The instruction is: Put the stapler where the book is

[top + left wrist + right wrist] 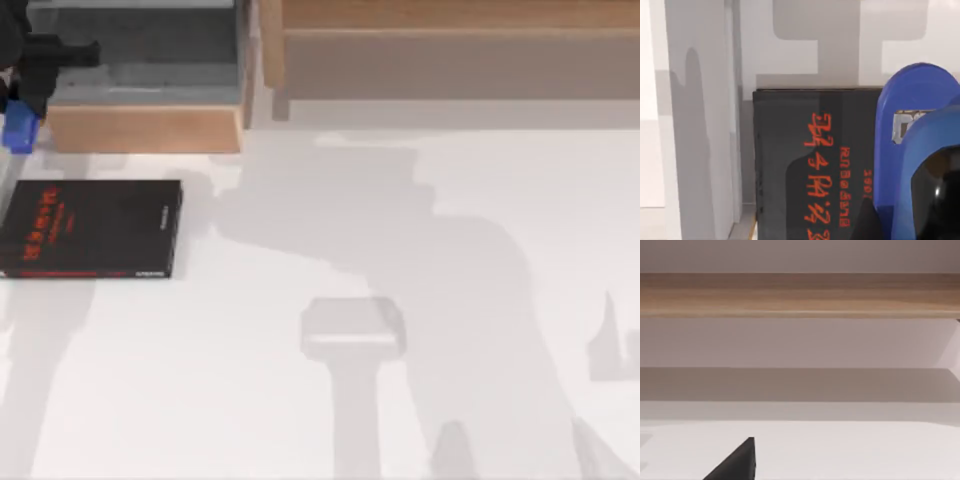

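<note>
Looking down from above, you find your left gripper (22, 98) at the far left edge of the table, a black shape with the stapler (18, 132) hanging beneath it as a small bright blue block. The fingers appear closed around the stapler and carrying it; the exact grip is partly hidden by the blue body. The stapler sits just beyond the far edge of the book (90, 228), beside the corner of a wooden shelf unit (145, 128).

The book lies flat on the white table (400, 300), a thin black rectangle with red lettering, near the left side. It probably lies flat and uncovered so its cover can serve as the landing spot.

From the left wrist, the stapler (912, 150) rises in front of the camera, blue and rounded, with the book (810, 165) spread out below it. That suggests the arm points downward with the stapler lifted, not yet resting on the cover.

Your right arm is parked off to the right; a dark tip of the right gripper (737, 462) shows, and you cannot tell whether it is spread or closed.
</note>
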You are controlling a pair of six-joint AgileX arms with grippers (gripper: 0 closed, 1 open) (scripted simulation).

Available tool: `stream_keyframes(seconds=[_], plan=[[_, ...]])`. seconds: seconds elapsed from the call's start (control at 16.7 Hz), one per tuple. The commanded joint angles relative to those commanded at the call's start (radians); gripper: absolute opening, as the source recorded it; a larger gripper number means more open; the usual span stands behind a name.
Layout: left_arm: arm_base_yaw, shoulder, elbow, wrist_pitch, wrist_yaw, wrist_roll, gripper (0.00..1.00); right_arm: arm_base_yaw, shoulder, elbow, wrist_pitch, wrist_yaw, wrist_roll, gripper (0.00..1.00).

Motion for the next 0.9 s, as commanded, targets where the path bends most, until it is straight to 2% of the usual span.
stream_keyframes(seconds=[0.48, 0.9], plan=[[-0.074, -0.003, -0.232, 0.113, -0.049, -0.072, 0.00, 0.000, 0.000, 0.000, 0.000, 0.000, 0.000, 1.00], [-0.069, -0.003, -0.248, 0.120, -0.052, -0.078, 0.00, 0.000, 0.000, 0.000, 0.000, 0.000, 0.000, 1.00]])
